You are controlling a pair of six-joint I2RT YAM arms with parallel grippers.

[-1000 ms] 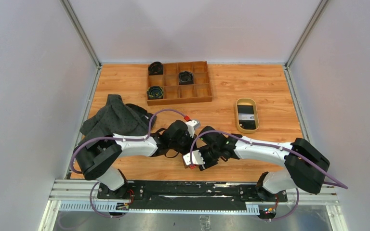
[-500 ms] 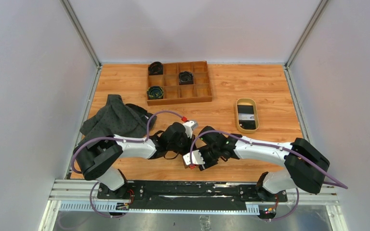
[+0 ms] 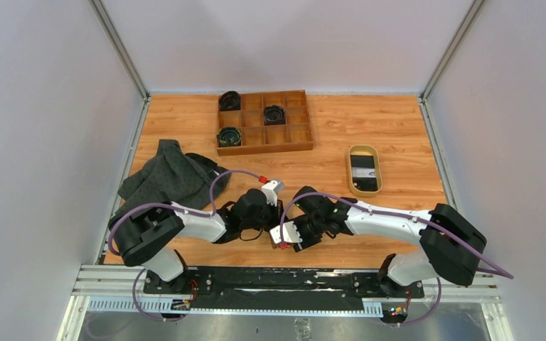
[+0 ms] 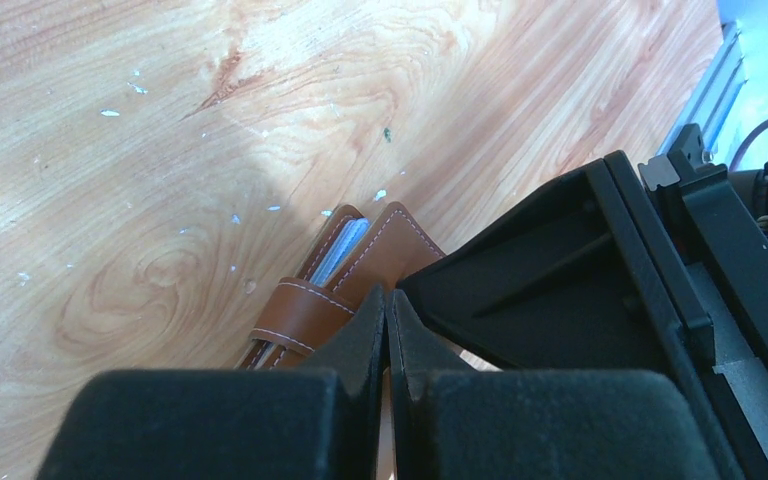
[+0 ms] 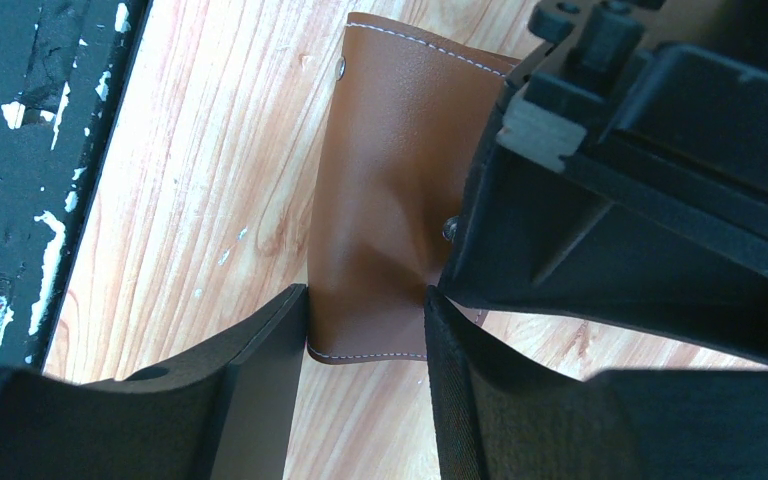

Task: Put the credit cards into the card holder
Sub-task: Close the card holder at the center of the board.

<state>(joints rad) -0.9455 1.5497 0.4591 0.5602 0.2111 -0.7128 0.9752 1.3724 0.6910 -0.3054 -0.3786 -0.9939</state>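
1. Since a second ago your left gripper has only tilted in place, and the right arm has not stirred.
2. The left gripper [image 4: 388, 300] is pressed fully closed on nothing, with its tips at the strap of the card holder [image 4: 385, 245].
3. The right gripper [image 5: 365, 325] holds the two sides of the card holder, which lies on the table between both tools.
4. A blue credit card is in the card holder. A dark flat item [image 3: 364, 170], perhaps another, lies in the oval dish [image 3: 352, 153], well apart from it.
5. The gripped leather looks buckled, so a pull could slip it free or fold it shut.
6. Both tools crowd the card holder and may knock together.
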